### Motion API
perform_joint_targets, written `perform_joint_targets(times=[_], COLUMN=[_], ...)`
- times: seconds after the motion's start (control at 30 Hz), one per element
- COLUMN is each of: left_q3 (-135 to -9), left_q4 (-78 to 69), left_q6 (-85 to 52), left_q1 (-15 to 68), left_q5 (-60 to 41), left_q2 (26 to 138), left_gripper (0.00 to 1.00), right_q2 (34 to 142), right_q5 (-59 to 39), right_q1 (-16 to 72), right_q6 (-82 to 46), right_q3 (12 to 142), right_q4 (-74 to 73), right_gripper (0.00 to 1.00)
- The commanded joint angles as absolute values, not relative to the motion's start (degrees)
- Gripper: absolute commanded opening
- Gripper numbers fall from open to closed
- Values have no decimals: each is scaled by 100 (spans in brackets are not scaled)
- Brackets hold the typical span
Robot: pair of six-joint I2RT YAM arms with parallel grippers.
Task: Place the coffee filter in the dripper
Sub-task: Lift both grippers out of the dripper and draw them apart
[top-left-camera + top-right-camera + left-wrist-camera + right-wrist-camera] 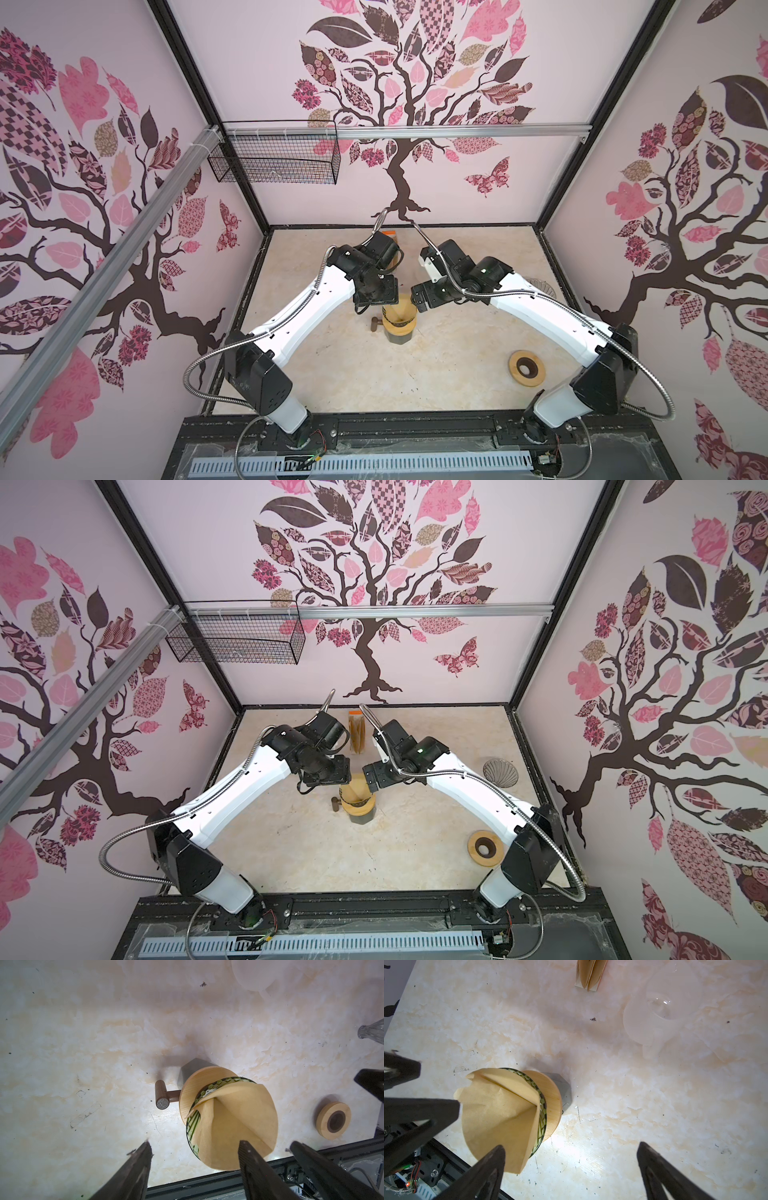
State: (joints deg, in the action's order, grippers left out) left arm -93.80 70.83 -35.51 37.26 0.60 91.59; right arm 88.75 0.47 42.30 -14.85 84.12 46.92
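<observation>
Top views, coffee filter: an opened paper cone seated in the dripper at mid-table, with both arms' wrists close above it.
Top views, wooden ring: lies flat, well apart from the dripper, near the right arm's base.
Left wrist, left gripper: jaws partly spread and holding nothing. One finger overlaps the filter's rim, and contact cannot be told.
Right wrist, right gripper: jaws spread wide and empty, with one finger beside the filter's edge.
Right wrist, filter paper: stands above the glass rim.

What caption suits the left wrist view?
Brown paper filter resting in the glass dripper, left fingers open close by.
</observation>
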Motion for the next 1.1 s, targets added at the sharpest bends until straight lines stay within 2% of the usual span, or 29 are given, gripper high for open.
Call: perform_joint_targets(times=[0.0, 0.5, 0.67, 0.7, 1.07], left_q3=[-9732, -9789, -9796, -9776, -9201], left_q4=[7111, 7161, 7234, 7234, 7160], left_q6=[-3525, -3740, -3857, -3868, -3693], left_q1=[3636, 3014, 2993, 2996, 2947], left_q5=[53, -146, -261, -287, -1035], left_q2=[8875, 7889, 7688, 7642, 7175], left_gripper=[71, 85, 92, 97, 98], right_q2=[8513, 7584, 7365, 7320, 6782], right_q5=[149, 351, 319, 308, -44], right_q1=[4251, 4252, 4240, 4231, 3581], right_q6=[-1537, -1701, -1804, -1834, -2317], right_q3=[8504, 8017, 7927, 7915, 7183], right_q4=[4845, 5048, 5172, 5196, 5271], right_gripper=[100, 100, 100, 100, 100])
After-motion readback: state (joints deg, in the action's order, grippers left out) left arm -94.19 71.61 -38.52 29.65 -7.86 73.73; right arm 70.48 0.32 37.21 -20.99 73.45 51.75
